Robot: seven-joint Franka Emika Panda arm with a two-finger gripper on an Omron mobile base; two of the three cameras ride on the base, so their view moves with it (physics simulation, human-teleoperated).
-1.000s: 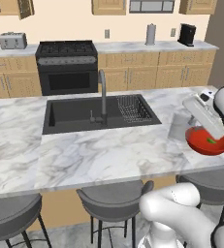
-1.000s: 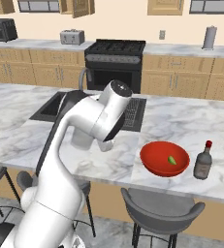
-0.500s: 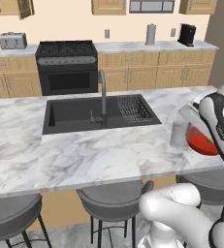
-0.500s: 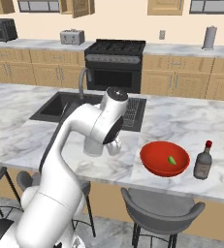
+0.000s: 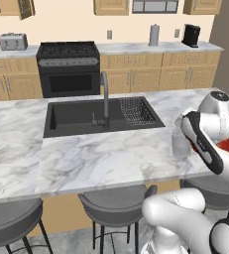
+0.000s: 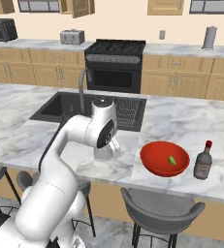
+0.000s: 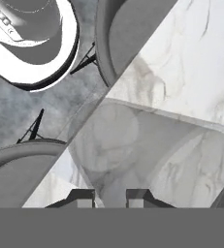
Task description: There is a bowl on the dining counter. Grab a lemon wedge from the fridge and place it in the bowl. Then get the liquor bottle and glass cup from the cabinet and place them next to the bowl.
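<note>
My gripper (image 7: pixel 111 197) is shut on the glass cup (image 7: pixel 147 155), a translucent grey tumbler that hangs from the fingers by its rim. The glass cup (image 5: pixel 181 144) sits low at the dining counter (image 5: pixel 101 158), near its front edge; whether it touches the top I cannot tell. From the right, the gripper (image 6: pixel 108 145) and glass cup (image 6: pixel 103 154) are just left of the red bowl (image 6: pixel 158 162). A lemon wedge (image 6: pixel 172 160) lies in the bowl. The liquor bottle (image 6: pixel 203 161) stands right of the bowl. A sliver of the bowl (image 5: pixel 227 145) shows behind my arm.
The black sink (image 5: pixel 81 116) with its grey tap (image 5: pixel 105 96) lies behind the glass. Grey stools (image 6: pixel 162 213) stand under the counter's front edge. A stool seat (image 7: pixel 128 43) shows below the hand. The stove (image 5: pixel 69 69) is across the aisle.
The hand has carried the glass cup lower and a little nearer the counter's front edge, beside the bowl. Bowl, lemon wedge and bottle have not moved.
</note>
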